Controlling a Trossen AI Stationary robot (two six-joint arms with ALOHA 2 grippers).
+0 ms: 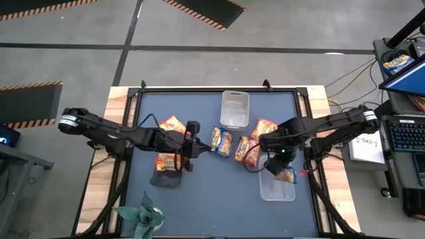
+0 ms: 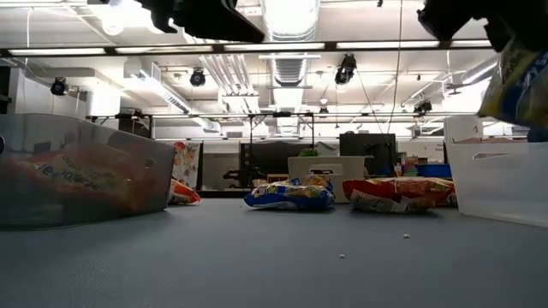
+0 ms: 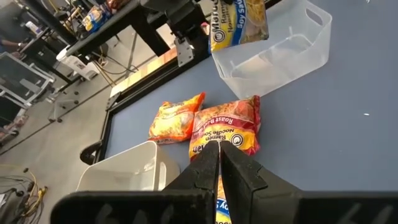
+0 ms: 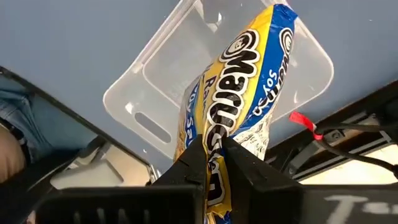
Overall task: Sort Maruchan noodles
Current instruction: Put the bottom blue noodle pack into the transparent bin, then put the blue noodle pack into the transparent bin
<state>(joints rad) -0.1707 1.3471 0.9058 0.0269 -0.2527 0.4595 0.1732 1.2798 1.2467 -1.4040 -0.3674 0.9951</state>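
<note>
My right gripper [image 4: 214, 160] is shut on a blue-and-yellow noodle packet [image 4: 245, 87] above a clear tub [image 1: 277, 188] at the table's near right; the packet also shows in the low view [image 2: 515, 75]. My left gripper [image 3: 219, 152] is shut and empty, raised above the table's middle left [image 1: 193, 143]. Another blue-and-yellow packet [image 1: 221, 141] lies flat on the table just right of it. Orange packets lie flat on the table [image 1: 264, 128], [image 1: 244, 150], [image 1: 172, 124]. A clear tub [image 2: 77, 180] at the near left holds orange packets. My right gripper pinches the blue-and-yellow packet by one short end [image 4: 219, 134] between its two fingers. The fingers come from above, pointing down. The packet hangs below them, lifted clear, over the open tub [image 4: 186, 68].
A third clear tub [image 1: 234, 109] stands empty at the table's far middle. A potted plant [image 1: 143, 216] stands at the near left edge. Bare table surface lies in the near middle, between the two near tubs.
</note>
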